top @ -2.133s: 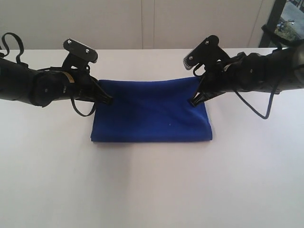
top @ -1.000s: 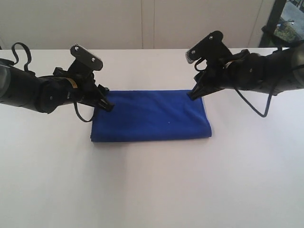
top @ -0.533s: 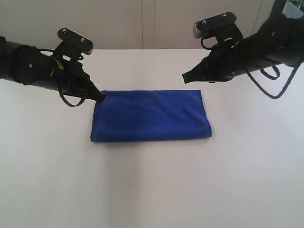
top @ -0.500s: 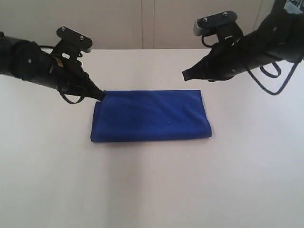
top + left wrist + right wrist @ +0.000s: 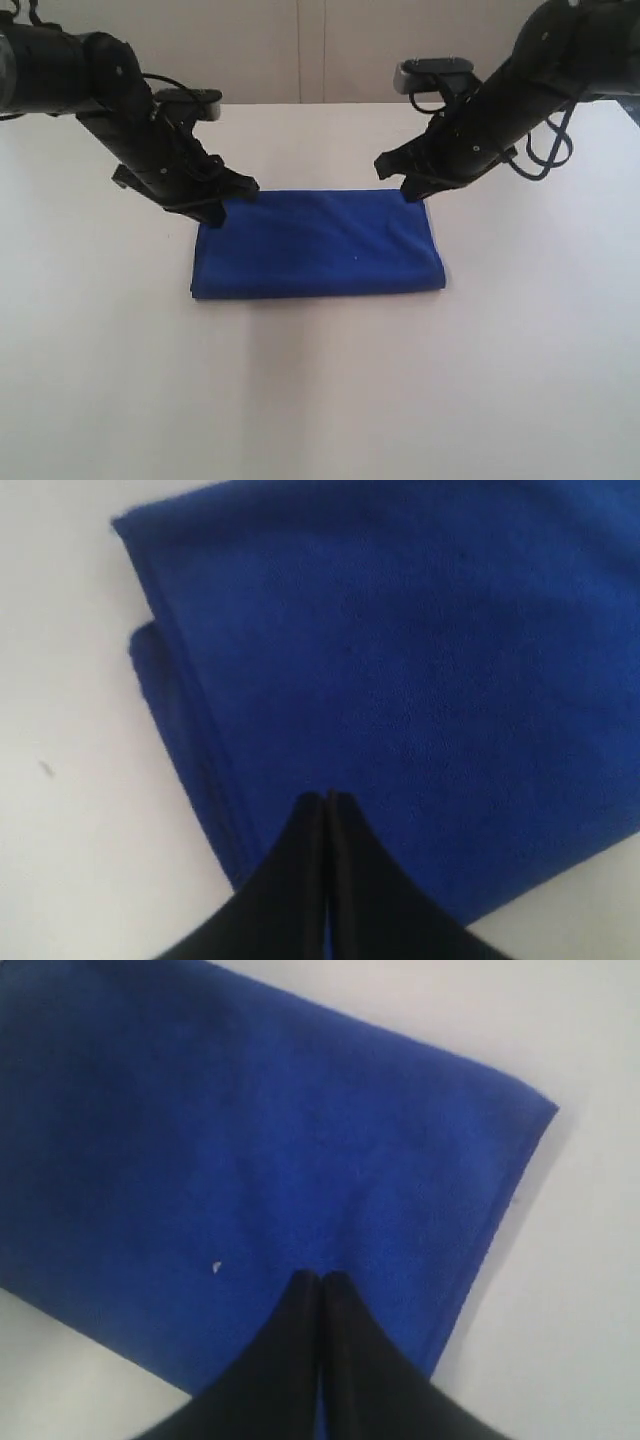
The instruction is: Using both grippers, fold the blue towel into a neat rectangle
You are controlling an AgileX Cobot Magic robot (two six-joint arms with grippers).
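The blue towel (image 5: 318, 245) lies folded as a flat rectangle in the middle of the white table (image 5: 320, 400). My left gripper (image 5: 214, 214) points down over its far left corner, and my right gripper (image 5: 412, 193) points down over its far right corner. In the left wrist view the left gripper (image 5: 327, 798) is shut, its black fingers pressed together above the towel (image 5: 420, 660) with nothing between them. The right wrist view shows the right gripper (image 5: 320, 1278) shut the same way over the towel (image 5: 250, 1160). Stacked layers show along the towel's left edge (image 5: 165, 680).
A small white speck (image 5: 357, 259) sits on the towel's top face. A pale wall (image 5: 320, 50) rises behind the table's far edge. Black cables (image 5: 545, 150) hang from the right arm.
Both arms have swung from lying low and sideways to standing steep over the towel's far corners. Their jaws have stayed shut. The towel has not moved.
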